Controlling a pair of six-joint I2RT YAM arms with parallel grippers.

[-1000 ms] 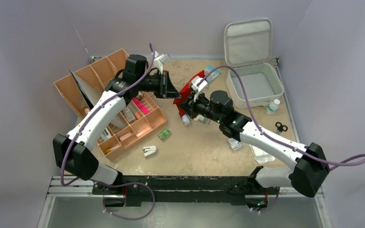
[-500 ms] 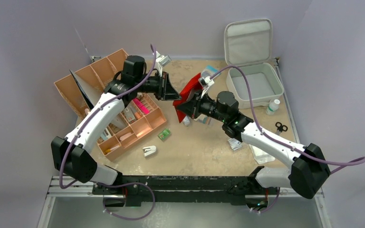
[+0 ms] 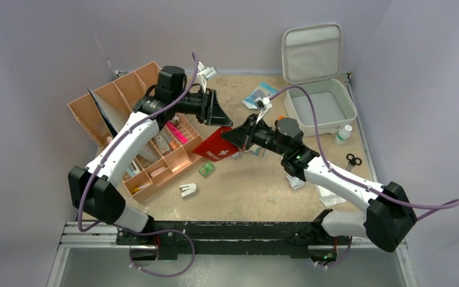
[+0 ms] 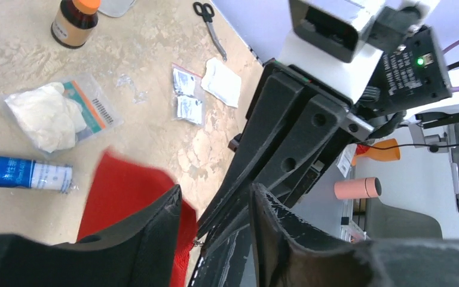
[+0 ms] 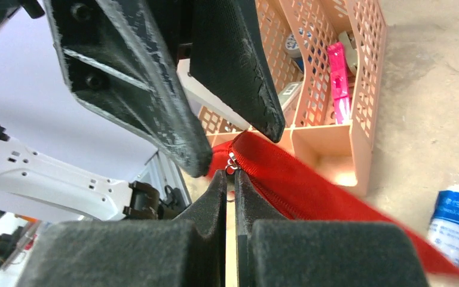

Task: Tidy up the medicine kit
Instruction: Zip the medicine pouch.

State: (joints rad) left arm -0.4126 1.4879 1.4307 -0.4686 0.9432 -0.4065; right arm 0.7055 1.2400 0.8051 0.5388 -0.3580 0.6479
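The medicine kit (image 3: 320, 109), a light grey hard case, lies open at the back right with its lid (image 3: 312, 52) raised. A flat red pouch (image 3: 217, 145) hangs at mid table from my right gripper (image 3: 239, 136), which is shut on its zipper pull (image 5: 232, 161). The pouch's red fabric (image 5: 311, 191) trails down to the left of those fingers. My left gripper (image 3: 216, 111) hovers just above and left of the pouch, open. Nothing sits between its fingers (image 4: 155, 233). The red pouch (image 4: 125, 188) shows beside them, and the right gripper's black fingers show through the gap.
Tan-orange divided trays (image 3: 155, 140) stand at the left, holding small items. A brown bottle (image 4: 75, 21), scissors (image 3: 353, 159), a white bottle (image 3: 343, 134), a bagged gauze pad (image 4: 54, 116), a blue tube (image 5: 454, 215), a green packet (image 3: 206, 170) and a white item (image 3: 187, 190) lie loose.
My left gripper has opened and let go of the red pouch. The pouch has swung down and now hangs from the right gripper alone.
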